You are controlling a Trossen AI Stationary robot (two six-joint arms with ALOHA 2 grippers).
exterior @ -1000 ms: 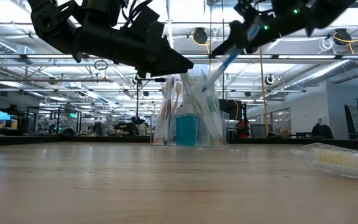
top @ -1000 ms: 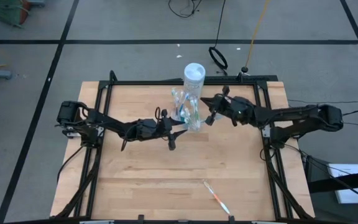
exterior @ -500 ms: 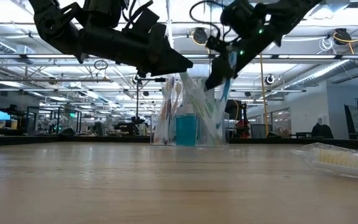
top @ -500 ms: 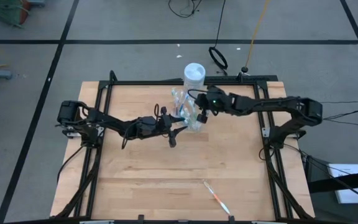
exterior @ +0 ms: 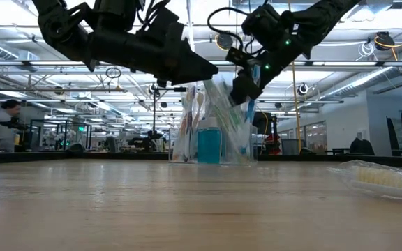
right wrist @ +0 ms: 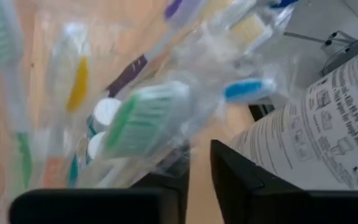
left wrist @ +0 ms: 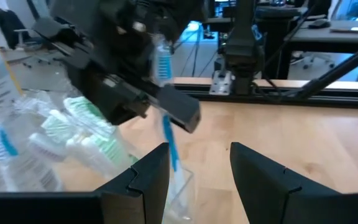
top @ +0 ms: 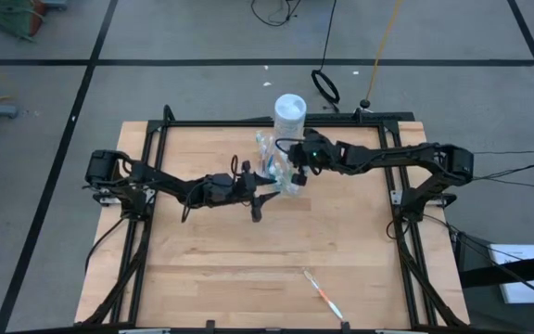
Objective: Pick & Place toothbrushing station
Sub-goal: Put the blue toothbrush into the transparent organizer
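High view: the clear holder (top: 284, 173) stands at the table's (top: 211, 269) far middle, between both grippers.
Right gripper (top: 297, 173) opens beside a blue toothbrush (left wrist: 167, 138) in it; left gripper (top: 269, 198) gapes beside it; the holder's rim is hard to make out.

Lower part of the toothbrushing station (top: 284, 176) hidden beneath the right hand (top: 298, 173), its grip opening.

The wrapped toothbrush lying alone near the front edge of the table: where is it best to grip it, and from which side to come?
Probably at mid-handle, from straight above. The wrapped toothbrush lies flat on the table, diagonal, with open wood around it; the fingers should close across its narrow width, turned square to its length.
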